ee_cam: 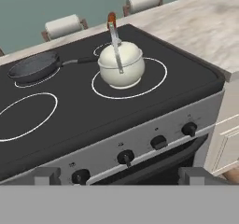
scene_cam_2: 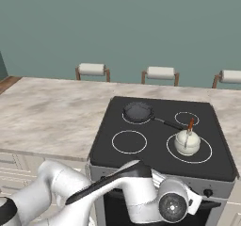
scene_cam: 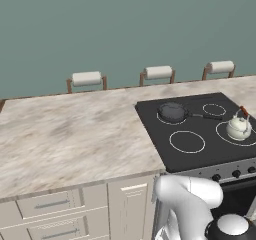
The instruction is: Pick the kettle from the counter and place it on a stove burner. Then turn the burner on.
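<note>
The cream-white kettle (ee_cam: 121, 64) (scene_cam: 238, 128) (scene_cam_2: 187, 142) stands upright inside the large white-ringed stove burner (ee_cam: 154, 76) (scene_cam: 224, 137) (scene_cam_2: 203, 153) at the front right of the black cooktop, its wire handle raised. My gripper (ee_cam: 120, 177) is open and holds nothing. It hovers in front of the stove's front panel, below the cooktop edge, and faces the row of dark knobs (ee_cam: 125, 157). The kettle lies well beyond the fingertips (ee_cam: 46, 175). The marbled counter (scene_cam: 75, 134) (scene_cam_2: 52, 112) (ee_cam: 205, 22) flanks the stove.
A dark frying pan (ee_cam: 32, 65) (scene_cam: 171, 111) (scene_cam_2: 138, 111) sits on the rear left burner, its long handle pointing toward the kettle. Several knobs line the stove front (ee_cam: 189, 129). Three chair backs (scene_cam: 86, 78) rise behind the counter. Pale cabinet fronts (scene_cam: 55, 204) stand left of the stove.
</note>
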Tool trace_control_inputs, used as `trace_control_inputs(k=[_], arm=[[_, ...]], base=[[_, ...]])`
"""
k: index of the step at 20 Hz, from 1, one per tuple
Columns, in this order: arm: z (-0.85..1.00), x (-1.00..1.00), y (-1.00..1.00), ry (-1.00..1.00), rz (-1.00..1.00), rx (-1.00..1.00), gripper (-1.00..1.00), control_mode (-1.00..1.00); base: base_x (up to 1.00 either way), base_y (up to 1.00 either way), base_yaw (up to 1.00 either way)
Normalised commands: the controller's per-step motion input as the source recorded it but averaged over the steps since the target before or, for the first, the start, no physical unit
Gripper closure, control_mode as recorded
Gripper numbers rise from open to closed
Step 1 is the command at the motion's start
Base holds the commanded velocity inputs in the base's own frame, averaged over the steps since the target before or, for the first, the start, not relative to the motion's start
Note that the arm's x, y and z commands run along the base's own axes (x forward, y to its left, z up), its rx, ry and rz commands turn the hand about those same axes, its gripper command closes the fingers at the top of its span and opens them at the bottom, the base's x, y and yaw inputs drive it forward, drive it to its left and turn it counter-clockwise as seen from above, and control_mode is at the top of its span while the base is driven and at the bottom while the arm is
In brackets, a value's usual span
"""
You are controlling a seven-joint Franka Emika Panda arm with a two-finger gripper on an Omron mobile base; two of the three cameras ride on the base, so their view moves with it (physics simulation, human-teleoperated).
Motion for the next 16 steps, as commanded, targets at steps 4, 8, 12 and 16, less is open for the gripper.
trace_control_inputs(k=[4,8,12,16], arm=[[-0.51,-0.25,-0.27,0.02,0.04,-0.02,-1.00,-1.00],[-0.73,-0.26,-0.03,0.00,0.11,-0.06,-1.00,-1.00],[-0.98,-0.15,0.01,0.00,0.15,-0.12,-1.00,-1.00],[-0.84,-0.01,0.06,-0.07,0.15,-0.16,-1.00,-1.00]], base=[[0.00,0.00,0.00],[0.00,0.00,0.00],[0.00,0.00,0.00],[0.00,0.00,0.00]])
